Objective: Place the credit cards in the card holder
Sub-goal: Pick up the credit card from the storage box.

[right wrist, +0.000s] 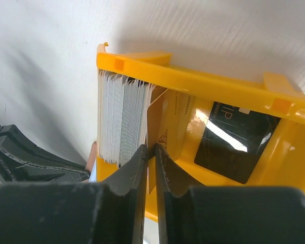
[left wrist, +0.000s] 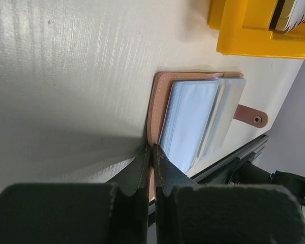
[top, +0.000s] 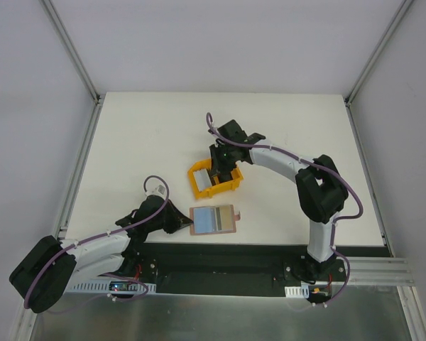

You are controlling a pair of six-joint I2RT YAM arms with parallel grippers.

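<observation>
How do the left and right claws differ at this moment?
The left claw pinches the edge of the open card holder lying flat on the table; the right claw reaches into the yellow bin, pinching an upright tan card. The left claw works near the front edge; the right claw farther back. Both are closed on something thin.

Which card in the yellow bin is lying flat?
The black card, alone on the floor of the bin; the white cards and the tan card stand on edge.
</observation>
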